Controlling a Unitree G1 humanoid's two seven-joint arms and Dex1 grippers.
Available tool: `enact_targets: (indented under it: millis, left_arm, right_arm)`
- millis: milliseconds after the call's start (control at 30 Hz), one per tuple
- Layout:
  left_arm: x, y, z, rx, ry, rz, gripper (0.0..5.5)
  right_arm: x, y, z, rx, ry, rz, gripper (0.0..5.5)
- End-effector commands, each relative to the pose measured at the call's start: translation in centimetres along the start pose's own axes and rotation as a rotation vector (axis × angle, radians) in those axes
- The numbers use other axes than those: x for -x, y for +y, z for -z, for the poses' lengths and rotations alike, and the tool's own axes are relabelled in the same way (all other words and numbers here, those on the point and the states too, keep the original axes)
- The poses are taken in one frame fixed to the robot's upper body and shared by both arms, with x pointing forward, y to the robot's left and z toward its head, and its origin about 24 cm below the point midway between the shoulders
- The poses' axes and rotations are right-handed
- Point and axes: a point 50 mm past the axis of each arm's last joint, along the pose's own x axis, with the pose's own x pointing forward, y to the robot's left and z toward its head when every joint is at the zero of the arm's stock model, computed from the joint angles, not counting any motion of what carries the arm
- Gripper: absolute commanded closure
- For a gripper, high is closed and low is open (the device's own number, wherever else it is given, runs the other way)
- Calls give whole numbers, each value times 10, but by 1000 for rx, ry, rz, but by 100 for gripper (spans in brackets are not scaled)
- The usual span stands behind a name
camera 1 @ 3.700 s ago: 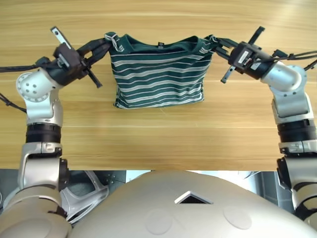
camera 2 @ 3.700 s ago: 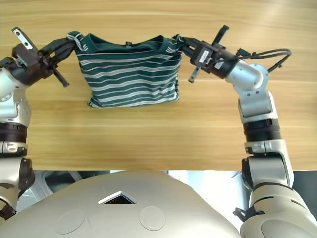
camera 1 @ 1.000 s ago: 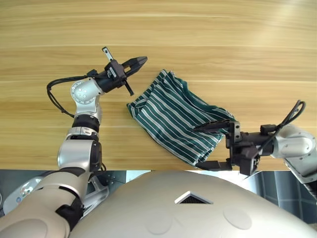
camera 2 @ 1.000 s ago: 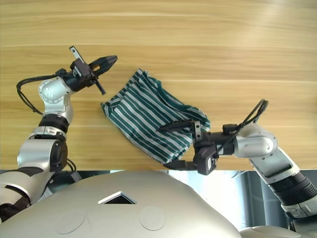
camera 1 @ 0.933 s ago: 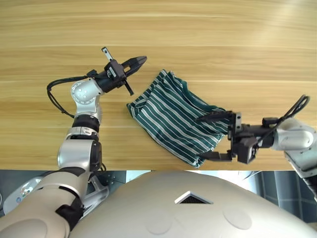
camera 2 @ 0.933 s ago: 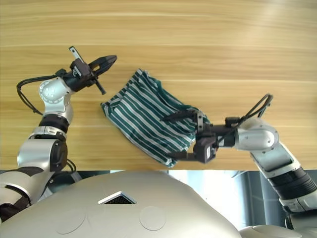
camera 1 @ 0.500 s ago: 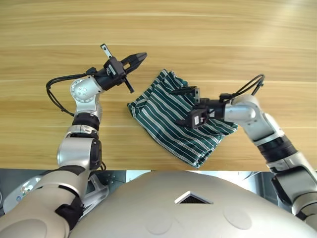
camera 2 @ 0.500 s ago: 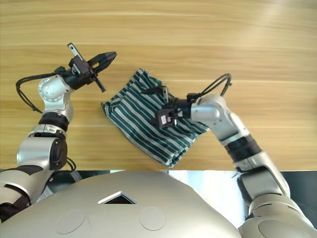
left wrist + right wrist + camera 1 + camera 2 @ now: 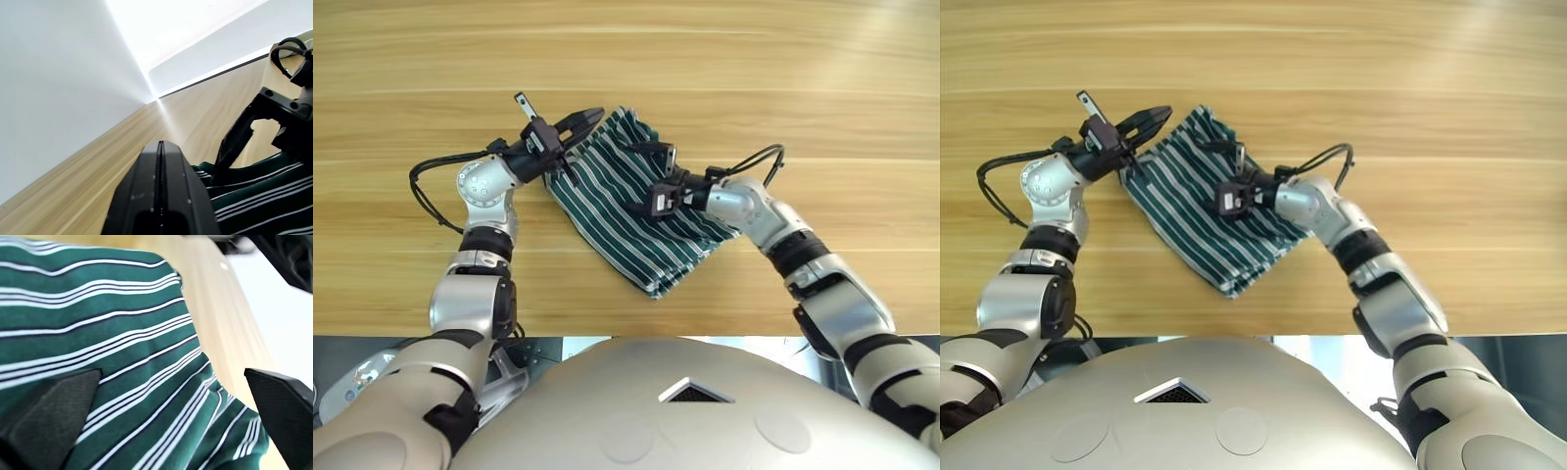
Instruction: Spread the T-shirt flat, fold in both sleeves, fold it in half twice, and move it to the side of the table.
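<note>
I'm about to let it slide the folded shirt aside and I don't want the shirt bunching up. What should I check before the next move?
1. Fold: the T-shirt is a compact bundle with no sleeve sticking out: ok.
2. Support: the T-shirt lies wholly on the table: ok, though its near corner is close to the front edge.
3. The right gripper is open over the T-shirt's middle: ok.
4. The left gripper is shut at the T-shirt's far-left edge. Whether it pinches cloth: cannot tell.
5. Placement at the table's side: not ok, the T-shirt lies between the arms.
</note>
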Motion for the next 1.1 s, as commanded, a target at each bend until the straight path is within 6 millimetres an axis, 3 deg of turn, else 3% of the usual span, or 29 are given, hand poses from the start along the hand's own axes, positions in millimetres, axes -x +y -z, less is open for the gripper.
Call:
enact_targets:
  millis: [33,233,400,533,667,967,1100]
  left_arm:
    - [2,-1,-2,-11,-19,-16,546]
    - [4,-3,-3,-8,-25,-23,546]
    - [7,-5,-2,-5,-21,-21,546]
    - [8,-7,-2,-25,-7,-1,546]
    - [11,-15,-1,-94,49,87,546]
    - [24,-31,15,-484,374,509,546]
    - [20,-25,7,-614,355,544,546]
  right_arm:
    - [8,31,58,-311,456,170,10]
    - [12,45,71,-609,657,515,10]
    - [-6,49,56,-778,586,594,10]
    - [-22,53,37,-774,463,530,10]
    - [-22,50,27,-737,365,511,10]
    - [-7,32,28,-706,358,570,10]
    - [-7,32,29,-709,370,573,10]
